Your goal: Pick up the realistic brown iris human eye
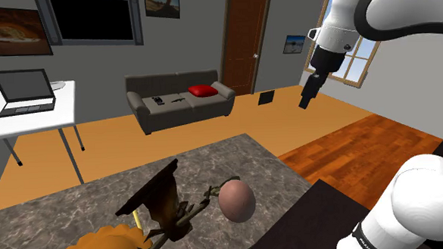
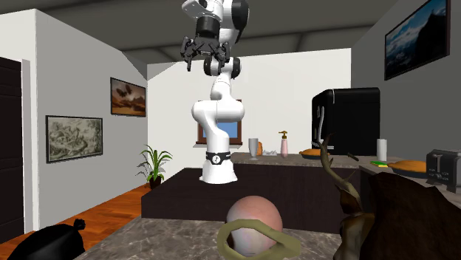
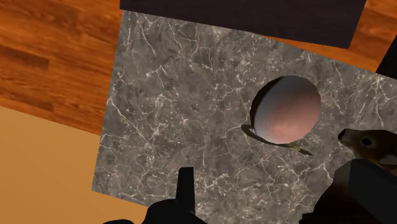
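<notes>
Duly located the eye [image 1: 236, 200], a smooth pinkish-brown ball, on the grey marble tabletop [image 1: 79, 201], near the edge facing the dark stand [image 1: 322, 215]. Confirmed it in the second exterior view [image 2: 253, 220] and in the wrist view [image 3: 287, 109], with a plain pink-brown surface toward every camera (iris side not discernible).

Noted a thin olive loop [image 2: 255, 240] touching the eye low down, with a brown antlered deer head standing just beside it. Recorded an orange pumpkin [image 1: 103, 245] next to that deer head, at the shoulder view's lower left.

Found the gripper [image 1: 306, 103] high above the table, well apart from the eye and touching nothing. Checked it in the second exterior view [image 2: 201, 63]: fingers spread, released, nothing between them. Observed both black fingers [image 3: 186, 188] in the wrist view, one of them over bare marble with the eye well off to one side.

Logged in the background a grey sofa [image 1: 177, 102] with a red cushion [image 1: 202, 90], a white desk [image 1: 30, 119] bearing a laptop [image 1: 22, 89], and a brown door [image 1: 246, 39].
</notes>
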### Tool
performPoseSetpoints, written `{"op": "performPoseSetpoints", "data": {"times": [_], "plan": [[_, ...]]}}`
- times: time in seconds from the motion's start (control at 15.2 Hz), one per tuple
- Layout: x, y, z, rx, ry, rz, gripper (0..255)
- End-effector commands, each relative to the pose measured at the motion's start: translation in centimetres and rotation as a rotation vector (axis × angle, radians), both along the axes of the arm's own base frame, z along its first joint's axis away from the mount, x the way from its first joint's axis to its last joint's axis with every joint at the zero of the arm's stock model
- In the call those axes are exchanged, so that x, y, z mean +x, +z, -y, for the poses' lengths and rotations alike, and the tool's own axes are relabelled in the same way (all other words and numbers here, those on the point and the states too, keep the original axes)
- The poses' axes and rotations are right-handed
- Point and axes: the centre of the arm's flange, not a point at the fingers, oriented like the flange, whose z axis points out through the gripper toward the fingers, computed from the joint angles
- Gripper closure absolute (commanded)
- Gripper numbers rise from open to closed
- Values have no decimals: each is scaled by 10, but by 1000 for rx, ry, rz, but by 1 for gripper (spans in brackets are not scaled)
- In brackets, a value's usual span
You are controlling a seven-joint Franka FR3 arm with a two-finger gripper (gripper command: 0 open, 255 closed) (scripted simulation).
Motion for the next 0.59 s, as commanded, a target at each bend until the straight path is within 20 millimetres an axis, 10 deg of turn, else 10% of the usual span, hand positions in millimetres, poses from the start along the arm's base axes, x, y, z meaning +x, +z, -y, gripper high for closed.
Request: {"op": "performPoseSetpoints", "data": {"times": [0.0, 0.53], "plan": [[0, 0, 0, 0, 0, 0, 0], [63, -85, -11, 47, 199, -44, 0]]}}
